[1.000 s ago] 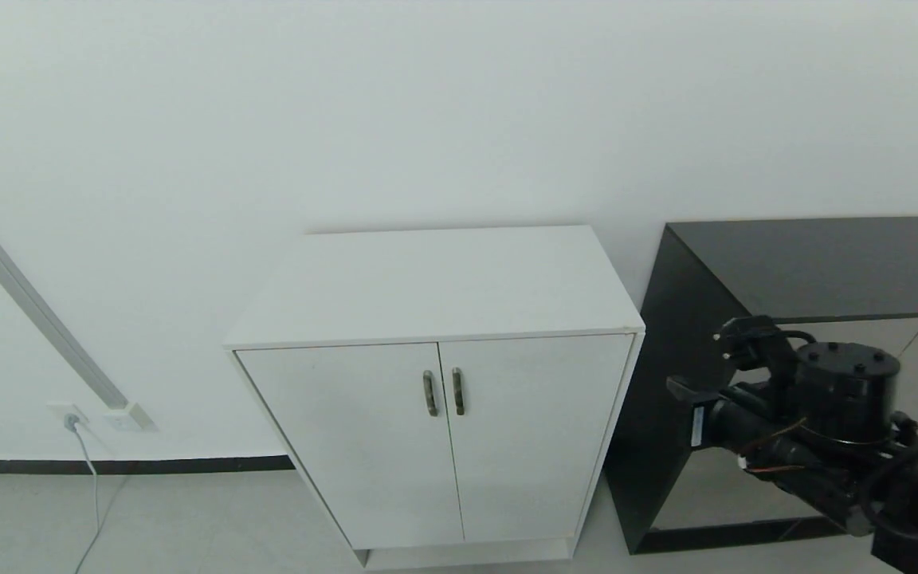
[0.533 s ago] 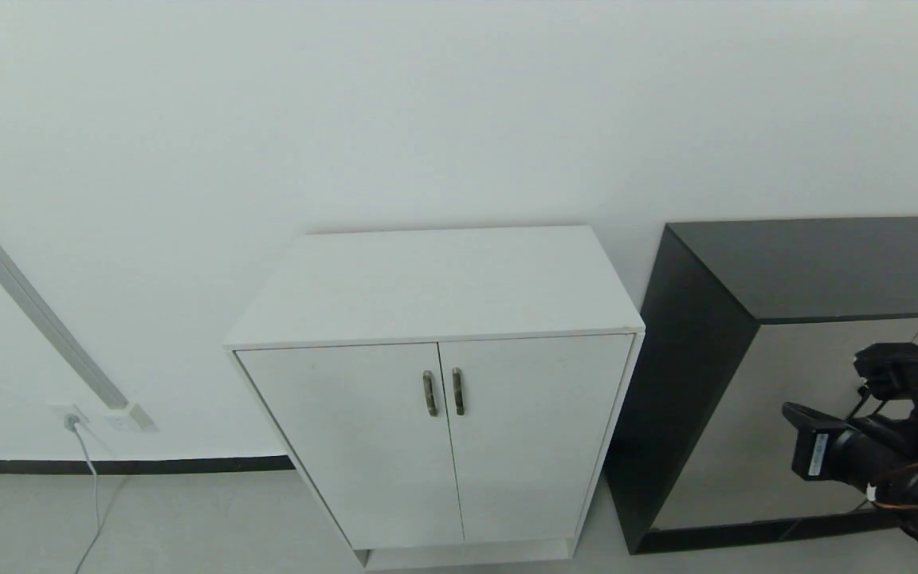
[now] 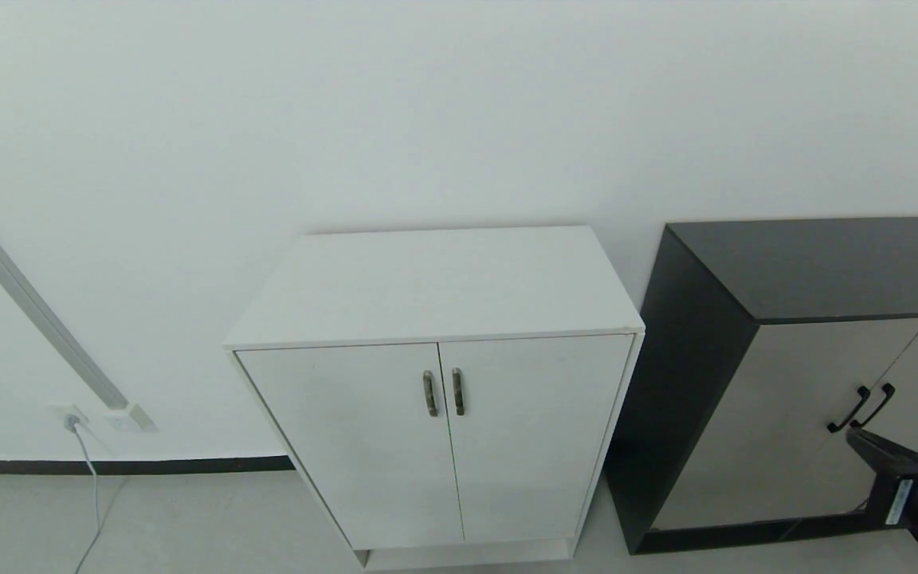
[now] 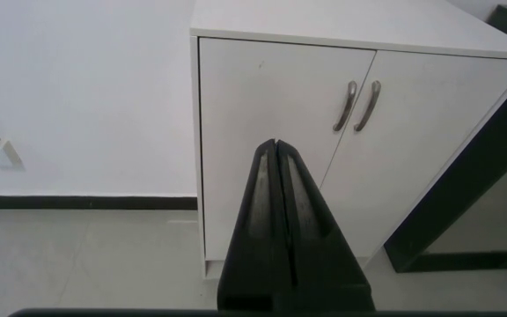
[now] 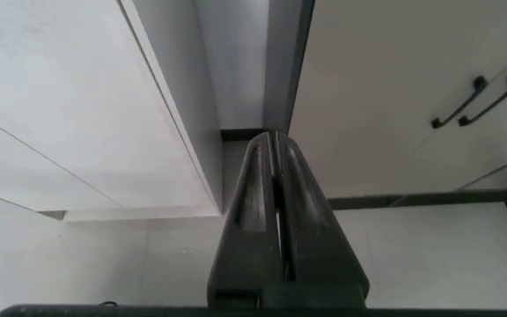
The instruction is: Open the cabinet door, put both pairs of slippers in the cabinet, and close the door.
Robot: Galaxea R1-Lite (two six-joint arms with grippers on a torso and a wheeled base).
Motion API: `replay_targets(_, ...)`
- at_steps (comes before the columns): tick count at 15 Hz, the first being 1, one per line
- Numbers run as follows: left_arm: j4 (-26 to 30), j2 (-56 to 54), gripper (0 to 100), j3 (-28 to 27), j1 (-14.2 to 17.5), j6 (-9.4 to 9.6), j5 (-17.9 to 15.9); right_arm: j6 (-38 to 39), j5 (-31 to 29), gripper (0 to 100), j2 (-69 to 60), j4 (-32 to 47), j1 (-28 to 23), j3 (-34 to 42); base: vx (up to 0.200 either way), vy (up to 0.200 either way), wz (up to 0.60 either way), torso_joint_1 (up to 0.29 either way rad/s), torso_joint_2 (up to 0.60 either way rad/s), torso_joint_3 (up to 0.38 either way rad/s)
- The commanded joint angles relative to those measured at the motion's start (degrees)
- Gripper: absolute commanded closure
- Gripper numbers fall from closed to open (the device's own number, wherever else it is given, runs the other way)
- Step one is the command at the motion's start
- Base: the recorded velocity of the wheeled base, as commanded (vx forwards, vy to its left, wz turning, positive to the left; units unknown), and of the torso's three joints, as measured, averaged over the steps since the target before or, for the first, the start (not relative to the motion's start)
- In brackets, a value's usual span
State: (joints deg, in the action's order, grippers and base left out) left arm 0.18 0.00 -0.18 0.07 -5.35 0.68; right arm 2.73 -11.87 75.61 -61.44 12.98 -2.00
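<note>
The white cabinet (image 3: 435, 287) stands against the wall with both doors shut. Its two metal handles (image 3: 443, 392) sit side by side at the middle seam. In the left wrist view my left gripper (image 4: 276, 145) is shut with nothing in it, held off in front of the cabinet's left door (image 4: 271, 97), lower than the handles (image 4: 359, 106). My right gripper (image 5: 276, 139) is shut and empty too, low in front of the dark cabinet's pale doors, below the black handles. My right arm (image 3: 917, 494) shows at the head view's bottom right corner.
A dark cabinet (image 3: 810, 263) with pale doors and black handles (image 3: 861, 406) stands close to the white one's right. A wall socket with a cable (image 3: 76, 426) is at the left. Bare floor (image 4: 86, 255) lies before the cabinet.
My right arm has drawn back to the right and down, from in front of the dark cabinet to the picture's corner, uncovering that cabinet's black handles. The white cabinet has not changed.
</note>
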Motion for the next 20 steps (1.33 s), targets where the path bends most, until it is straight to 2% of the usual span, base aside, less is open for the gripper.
replay_targets(1,-0.01,0.00,100,0.01,0.01,-0.01,0.02,-0.09,0.01,100,-5.21,0.97,0.02,2.00,0.000,0.000,0.00,0.000,0.00,0.000)
replay_targets(4,-0.01,0.09,100,0.01,0.01,-0.01,0.02,-0.09,0.27,100,-12.94,9.41,0.20,2.00,0.000,0.000,0.00,0.000,0.00,0.000)
replay_targets(7,-0.01,0.09,100,0.01,0.01,-0.01,0.02,-0.18,3.96,100,-26.65,23.38,0.38,2.00,0.000,0.000,0.00,0.000,0.00,0.000)
replay_targets(10,-0.01,0.09,100,0.09,0.01,-0.10,0.02,-0.18,9.06,100,-37.11,38.15,0.46,2.00,0.000,0.000,0.00,0.000,0.00,0.000)
replay_targets(11,-0.01,0.09,100,0.01,0.01,-0.01,0.02,-0.27,12.31,100,-42.38,45.71,0.46,2.00,0.000,0.000,0.00,0.000,0.00,0.000)
replay_targets(13,-0.09,0.09,100,0.01,0.01,-0.01,0.02,-1.94,14.86,100,-48.18,52.92,0.46,2.00,0.000,0.000,0.00,0.000,0.00,0.000)
replay_targets(20,-0.09,0.09,100,0.01,0.01,-0.01,0.02,-6.69,16.44,100,-52.32,58.89,0.64,2.00,0.000,0.000,0.00,0.000,0.00,0.000)
